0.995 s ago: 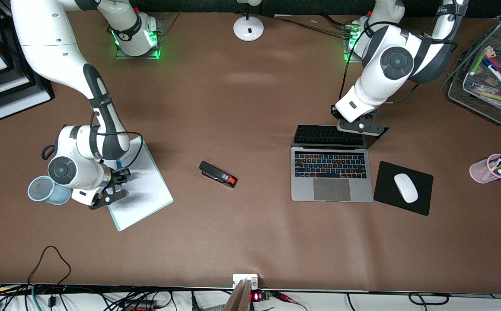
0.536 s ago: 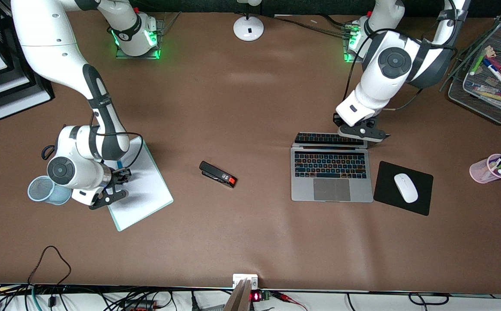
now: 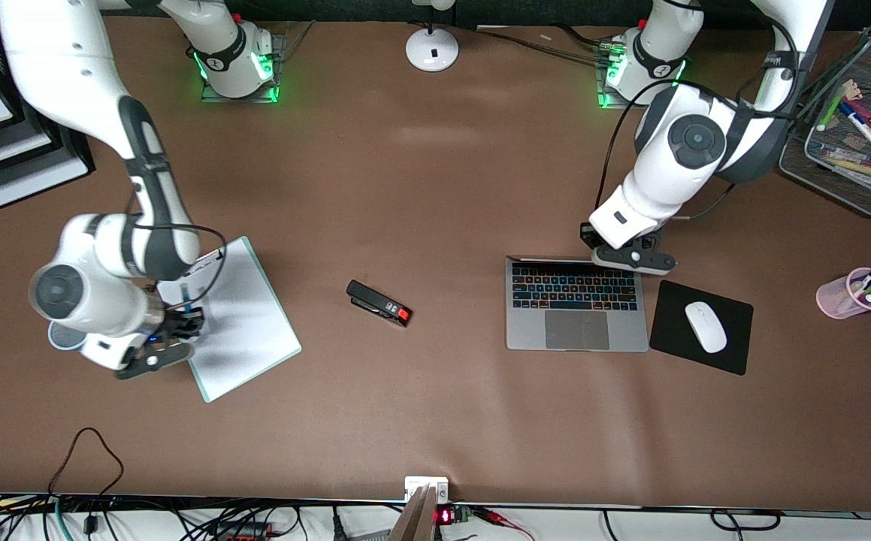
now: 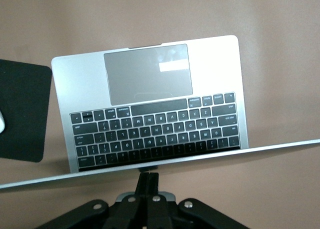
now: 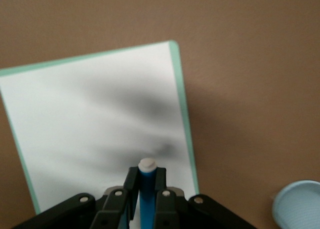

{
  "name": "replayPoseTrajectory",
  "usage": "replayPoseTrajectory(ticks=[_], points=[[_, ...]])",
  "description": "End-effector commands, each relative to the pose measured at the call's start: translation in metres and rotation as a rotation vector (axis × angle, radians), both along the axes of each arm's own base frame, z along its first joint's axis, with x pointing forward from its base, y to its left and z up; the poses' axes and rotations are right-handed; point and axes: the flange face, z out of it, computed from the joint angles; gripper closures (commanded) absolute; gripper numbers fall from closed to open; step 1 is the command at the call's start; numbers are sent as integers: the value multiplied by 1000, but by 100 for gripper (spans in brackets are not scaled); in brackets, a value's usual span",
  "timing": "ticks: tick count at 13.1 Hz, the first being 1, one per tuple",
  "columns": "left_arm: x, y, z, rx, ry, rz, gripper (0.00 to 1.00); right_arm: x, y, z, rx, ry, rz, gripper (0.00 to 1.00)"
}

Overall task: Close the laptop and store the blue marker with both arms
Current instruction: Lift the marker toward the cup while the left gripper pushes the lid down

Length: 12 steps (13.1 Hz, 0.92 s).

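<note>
The silver-grey laptop [image 3: 576, 330] lies toward the left arm's end of the table, its lid [image 4: 280, 146] standing about upright and showing only as a thin edge over the keys. My left gripper [image 3: 633, 255] is shut with nothing held, and its fingertips [image 4: 148, 175] rest against the lid's top edge. My right gripper [image 3: 179, 319] is shut on the blue marker [image 5: 146, 189], which is held about level with its white end out, over the white board [image 3: 247, 330].
A light-blue cup [image 5: 300, 205] stands beside the board under the right arm. A black stapler [image 3: 379, 302] lies mid-table. A mouse [image 3: 706, 326] on a black pad [image 3: 736, 312] sits beside the laptop. A pink cup of markers [image 3: 852, 294] and a mesh tray [image 3: 848, 173] are at the left arm's end.
The left gripper has pushed the lid from leaning back to about upright. The right arm has risen and shifted toward the cup with the marker in its grip.
</note>
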Motion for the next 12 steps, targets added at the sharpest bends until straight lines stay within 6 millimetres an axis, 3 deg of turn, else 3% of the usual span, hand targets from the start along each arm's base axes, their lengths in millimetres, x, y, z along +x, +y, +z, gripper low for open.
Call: replayPoseTrajectory(ticks=[1,4,6,9,12], points=[[18,-2,-8,-7,-26,-21,100,3,2,72,35,-10,31,93],[26,0,-26,-8,-53,-34,100,-4,-1,137,44,-90,157,93],[35,3,-35,-17,-53,-24,100,-6,-27,160,81,-131,232,93],[50,0,-49,-45,-69,-17,100,-8,-92,164,201,-199,367,93],[67,-1,-57,-33,-84,-41,100,-13,-145,167,277,-304,543,94]])
